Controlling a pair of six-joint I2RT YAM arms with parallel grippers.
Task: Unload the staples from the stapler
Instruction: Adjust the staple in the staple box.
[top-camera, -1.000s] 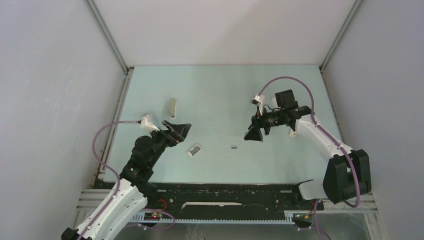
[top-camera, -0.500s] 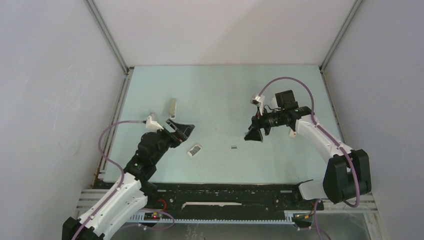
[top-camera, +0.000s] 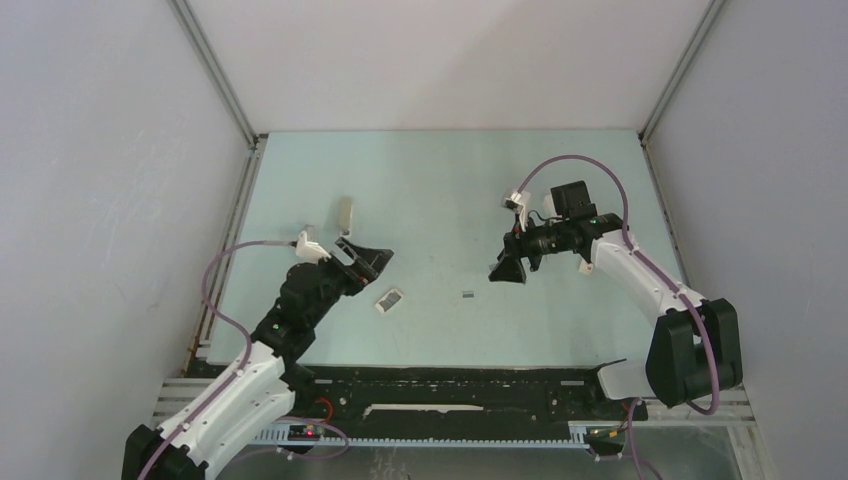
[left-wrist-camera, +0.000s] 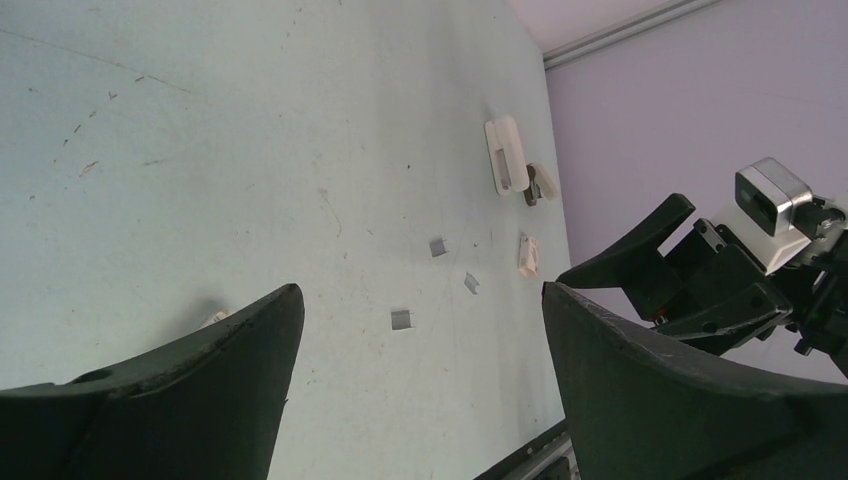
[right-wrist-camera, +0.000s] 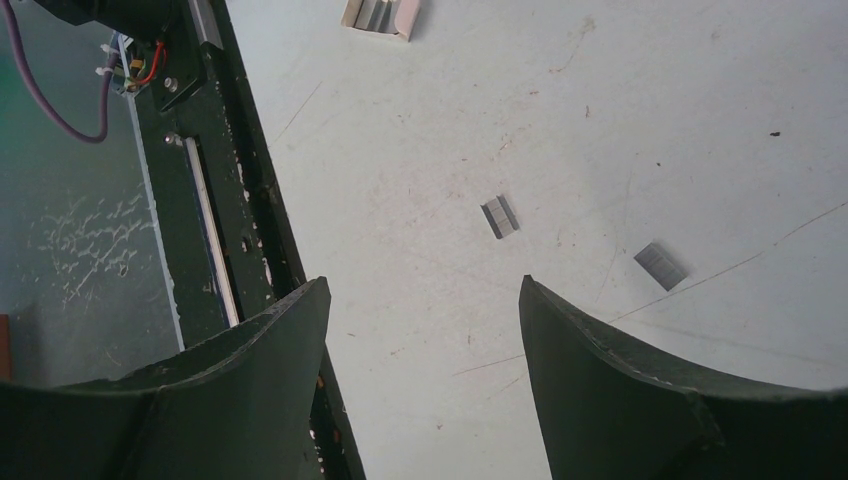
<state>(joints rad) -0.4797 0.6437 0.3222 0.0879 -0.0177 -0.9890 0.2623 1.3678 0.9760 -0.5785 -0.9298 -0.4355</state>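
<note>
The table (right-wrist-camera: 420, 150) is a matt pale-green sheet, scuffed with fine scratches and dark specks. The staples (right-wrist-camera: 500, 216) are ridged grey metal with a dull sheen. The fingers (right-wrist-camera: 640, 400) of the right gripper (right-wrist-camera: 425, 290) look like matt black plastic.

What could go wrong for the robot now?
The staples are tiny and flat, so an open claw might shove them toward the black rail instead of gripping them. The left claw and right claw face each other across them, so they might bump if both reach in.
</note>
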